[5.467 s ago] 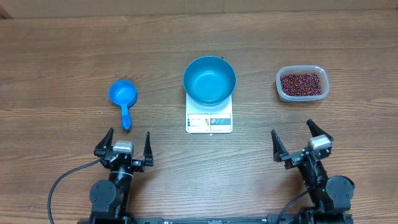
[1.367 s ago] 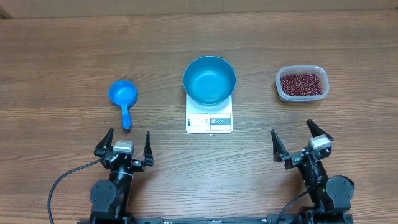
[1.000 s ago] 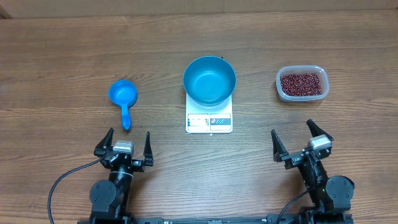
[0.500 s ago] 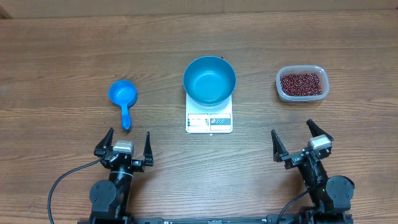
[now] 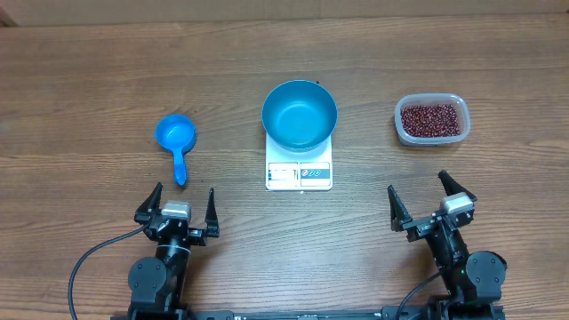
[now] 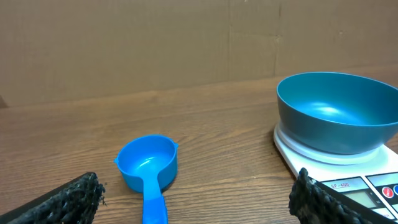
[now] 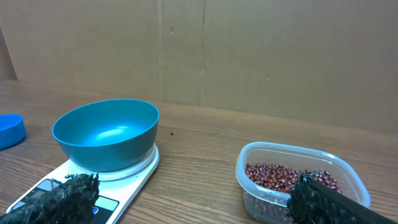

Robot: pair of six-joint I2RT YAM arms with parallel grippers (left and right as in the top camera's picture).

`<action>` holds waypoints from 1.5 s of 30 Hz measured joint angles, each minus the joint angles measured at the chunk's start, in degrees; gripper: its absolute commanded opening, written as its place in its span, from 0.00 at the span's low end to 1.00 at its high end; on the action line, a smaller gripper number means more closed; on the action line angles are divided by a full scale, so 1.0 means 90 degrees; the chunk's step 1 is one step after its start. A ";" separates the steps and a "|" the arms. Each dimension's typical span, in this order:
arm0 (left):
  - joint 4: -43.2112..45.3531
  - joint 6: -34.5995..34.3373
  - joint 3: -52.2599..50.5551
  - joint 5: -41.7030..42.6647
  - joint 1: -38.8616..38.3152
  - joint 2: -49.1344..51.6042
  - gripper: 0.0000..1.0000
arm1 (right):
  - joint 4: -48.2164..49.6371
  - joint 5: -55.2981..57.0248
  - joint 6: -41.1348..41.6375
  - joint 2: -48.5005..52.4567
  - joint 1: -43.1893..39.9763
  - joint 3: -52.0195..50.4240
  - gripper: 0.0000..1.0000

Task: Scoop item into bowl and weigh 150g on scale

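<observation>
wood-grain table (image 5: 89,71) before a cardboard wall (image 6: 124,43)
left claw (image 5: 185,191) at 7 o'clock, right claw (image 5: 417,183) at 5 o'clock, both spread, empty, pointing toward 12; bowl (image 5: 300,114) on scale (image 5: 299,174), centre.

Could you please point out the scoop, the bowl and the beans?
scoop (image 5: 174,133), overhead view, middle of its cup
bowl (image 5: 300,116), overhead view, bare inside bottom
beans (image 5: 432,120), overhead view, middle of the heap
</observation>
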 measured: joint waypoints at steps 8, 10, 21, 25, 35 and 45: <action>0.0000 -0.0002 0.0000 -0.0022 0.0000 0.0000 1.00 | 0.0002 0.0002 0.0002 0.0000 0.0000 0.0000 1.00; 0.0002 0.0000 0.0000 -0.0029 0.0000 0.0000 1.00 | 0.0002 0.0002 0.0000 0.0000 0.0000 0.0000 1.00; 0.0010 0.0000 0.0000 -0.0121 0.0000 0.0000 1.00 | 0.0000 0.0000 0.0000 0.0000 0.0000 0.0000 1.00; 0.0109 0.0000 -0.0002 -0.0138 0.0000 0.0000 0.99 | 0.0000 0.0002 -0.0002 0.0000 0.0000 0.0000 1.00; 0.0408 0.0000 0.0002 -0.0138 0.0000 -0.0002 1.00 | 0.0000 0.0002 0.0000 0.0000 0.0000 0.0000 1.00; -0.0675 0.0000 0.0882 -0.0112 0.0000 -0.0002 1.00 | 0.0000 0.0002 0.0000 0.0000 0.0000 0.0000 1.00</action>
